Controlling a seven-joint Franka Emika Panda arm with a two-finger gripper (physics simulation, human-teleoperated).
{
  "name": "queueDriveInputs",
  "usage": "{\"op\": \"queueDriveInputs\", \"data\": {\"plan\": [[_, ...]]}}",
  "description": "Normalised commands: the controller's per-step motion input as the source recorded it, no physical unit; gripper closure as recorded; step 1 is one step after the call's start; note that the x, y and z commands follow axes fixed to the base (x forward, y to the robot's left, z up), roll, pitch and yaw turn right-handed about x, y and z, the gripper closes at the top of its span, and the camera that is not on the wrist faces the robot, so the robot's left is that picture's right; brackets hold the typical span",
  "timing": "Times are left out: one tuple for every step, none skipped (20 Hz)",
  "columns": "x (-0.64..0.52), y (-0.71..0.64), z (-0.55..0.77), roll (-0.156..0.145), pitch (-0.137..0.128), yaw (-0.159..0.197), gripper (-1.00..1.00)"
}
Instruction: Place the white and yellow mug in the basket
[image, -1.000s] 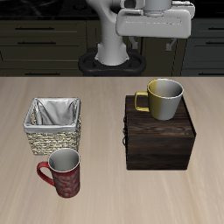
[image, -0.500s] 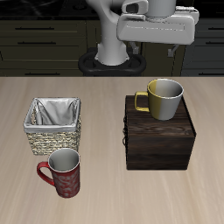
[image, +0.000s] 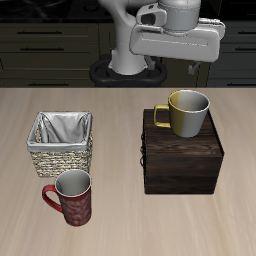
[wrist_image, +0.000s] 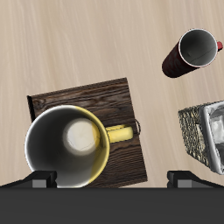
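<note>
The white and yellow mug (image: 187, 112) stands upright on top of a dark brown wooden box (image: 182, 160), its handle pointing toward the basket's side. In the wrist view the mug (wrist_image: 70, 144) shows its pale inside from straight above. The basket (image: 62, 142), woven wicker with a grey-white lining, stands on the table apart from the box and holds nothing; its edge shows in the wrist view (wrist_image: 206, 131). My gripper (image: 185, 66) hangs high above the mug, open and empty. Its fingertips (wrist_image: 41, 178) are spread wide, still above the mug's rim.
A dark red patterned mug (image: 72, 195) stands on the table nearer the front edge, just in front of the basket; it also shows in the wrist view (wrist_image: 192, 51). The wooden box (wrist_image: 87, 94) has a small latch on its side. Dark cabinets stand behind the table.
My gripper has come down a little toward the mug and stayed open. The mugs, the basket and the box have not moved.
</note>
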Motion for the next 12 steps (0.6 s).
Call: {"op": "queueDriveInputs", "data": {"plan": [[0.07, 0.05, -0.15, 0.018, 0.02, 0.009, -1.0], [0.11, -0.16, -0.52, -0.019, 0.079, 0.016, -1.0], [0.05, 0.04, -0.13, 0.01, -0.007, 0.016, -1.0], [0.2, -0.15, -0.5, 0.01, 0.092, -0.025, -1.0], [0.06, -0.02, -0.19, 0.001, 0.058, -0.041, -1.0], [0.0, 0.1, -0.02, 0.0, 0.0, 0.0, -1.0], [0.12, -0.1, -0.55, 0.013, 0.05, 0.038, -1.0], [0.02, 0.0, -0.32, 0.031, 0.086, -0.066, -1.0], [-0.05, 0.1, -0.27, 0.05, -0.008, 0.033, -1.0], [0.0, 0.05, 0.0, 0.0, 0.0, 0.0, -1.0], [-0.04, -0.15, -0.41, -0.053, 0.019, -0.015, -1.0], [-0.05, 0.03, -0.35, 0.07, 0.092, -0.055, -1.0]]}}
